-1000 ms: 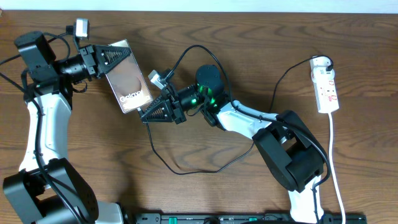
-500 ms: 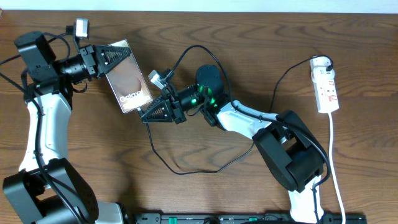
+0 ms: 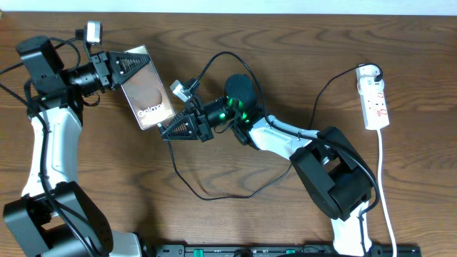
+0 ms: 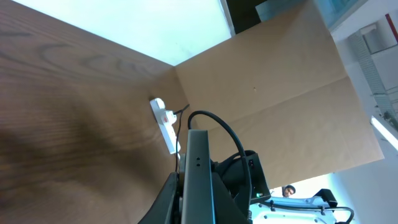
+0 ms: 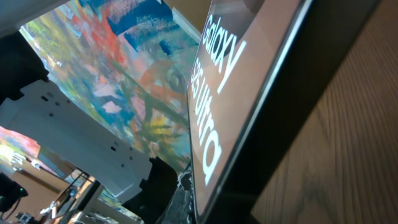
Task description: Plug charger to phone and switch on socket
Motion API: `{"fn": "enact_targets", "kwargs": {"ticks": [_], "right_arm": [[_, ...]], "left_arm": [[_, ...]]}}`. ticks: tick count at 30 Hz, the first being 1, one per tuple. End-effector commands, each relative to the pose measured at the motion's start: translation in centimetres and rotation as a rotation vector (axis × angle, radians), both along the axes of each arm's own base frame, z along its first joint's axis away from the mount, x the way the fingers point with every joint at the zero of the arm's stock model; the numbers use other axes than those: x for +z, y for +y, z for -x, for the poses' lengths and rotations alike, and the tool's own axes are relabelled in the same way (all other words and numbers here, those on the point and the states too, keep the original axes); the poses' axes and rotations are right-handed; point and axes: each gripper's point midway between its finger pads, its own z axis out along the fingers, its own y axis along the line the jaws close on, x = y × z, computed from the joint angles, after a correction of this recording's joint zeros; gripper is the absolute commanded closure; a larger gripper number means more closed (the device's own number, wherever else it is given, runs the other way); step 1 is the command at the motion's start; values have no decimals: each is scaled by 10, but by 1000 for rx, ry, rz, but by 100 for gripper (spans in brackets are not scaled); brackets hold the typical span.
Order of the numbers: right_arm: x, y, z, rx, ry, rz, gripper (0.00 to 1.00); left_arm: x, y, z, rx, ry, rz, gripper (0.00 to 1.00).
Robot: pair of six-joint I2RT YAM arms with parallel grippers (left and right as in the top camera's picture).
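The phone (image 3: 148, 93), bronze face with white "Galaxy" lettering, is held tilted above the table at the upper left. My left gripper (image 3: 138, 66) is shut on its far end; the left wrist view shows the phone (image 4: 198, 162) edge-on between the jaws. My right gripper (image 3: 164, 133) sits right at the phone's lower edge, shut on the end of the charger (image 3: 207, 197). That thin black cable loops across the table to the socket (image 3: 375, 100) at the far right. The phone (image 5: 217, 112) fills the right wrist view at close range; the plug tip is hidden.
The socket's white cord (image 3: 385, 193) runs down the right edge. Thicker black cables arch over the right arm (image 3: 285, 139) near mid-table. A black rail (image 3: 285, 251) lines the front edge. In the left wrist view the socket (image 4: 164, 118) lies far off by a cardboard wall.
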Motion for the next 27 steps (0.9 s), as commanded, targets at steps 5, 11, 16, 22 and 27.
{"fn": "enact_targets", "kwargs": {"ticks": [5,11,16,22,27], "right_arm": [[-1,1,-10,-34,15,3,96],[0,-1,-11,-37,12,-1,96],[0,-2,-13,-40,12,-1,96],[0,-2,-15,-48,13,-1,96],[1,0,-21,-82,30,1,96]], "left_arm": [[7,-3,8,-28,-34,2,93],[7,-3,8,-29,-44,-2,93],[7,-3,8,-29,-55,-7,92],[7,-3,8,-29,-58,-8,93],[7,-3,8,-29,-61,-10,93]]}}
